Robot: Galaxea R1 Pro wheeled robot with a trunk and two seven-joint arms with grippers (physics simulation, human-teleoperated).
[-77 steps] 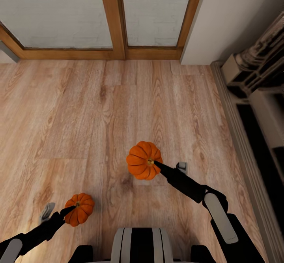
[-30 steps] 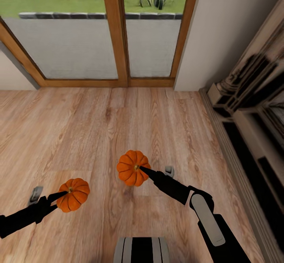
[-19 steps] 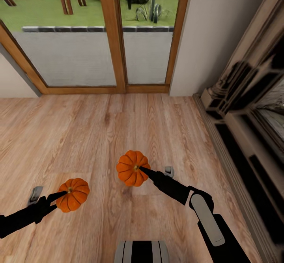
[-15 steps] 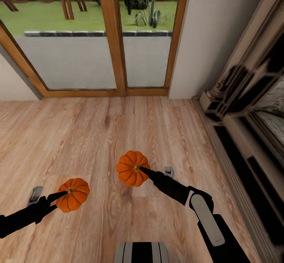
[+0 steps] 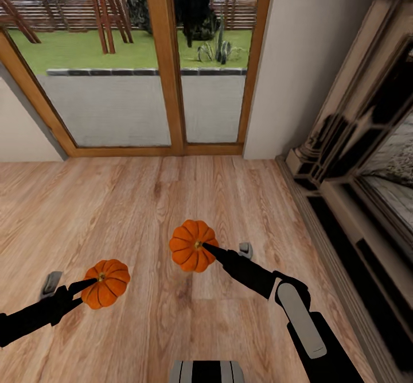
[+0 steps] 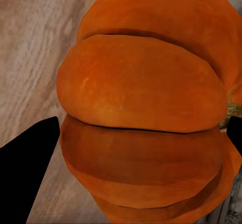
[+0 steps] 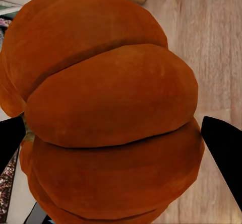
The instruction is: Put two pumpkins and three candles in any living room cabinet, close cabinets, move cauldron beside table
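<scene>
1. Your left gripper (image 5: 94, 281) is clamped on a small orange pumpkin (image 5: 105, 283), with one dark fingertip reaching its stem from above; the pumpkin hangs above the wooden floor (image 5: 115, 211) at the lower left of the head view.
2. In the left wrist view that pumpkin (image 6: 146, 108) bulges between the two black fingers (image 6: 25, 163), its ribs close against the camera and the floor planks behind it.
3. Your right gripper (image 5: 207, 249) is closed on the second pumpkin (image 5: 192, 245), which sits higher and nearer the middle of the head view, also off the floor.
4. In the right wrist view this pumpkin (image 7: 111, 108) lies between the black finger pads (image 7: 224, 148), one at each side.
5. The two pumpkins are well apart, each carried by its own arm.
6. Ahead of you stands a glass door with a wooden frame (image 5: 166, 73); through it you see a grey terrace, a lawn and a fence.
7. To your right a pale wall (image 5: 310, 55) meets a dark, ornate fireplace surround (image 5: 350, 136) that runs along the floor's edge.
8. A part of your trunk (image 5: 206, 371) shows at the bottom of the head view.
</scene>
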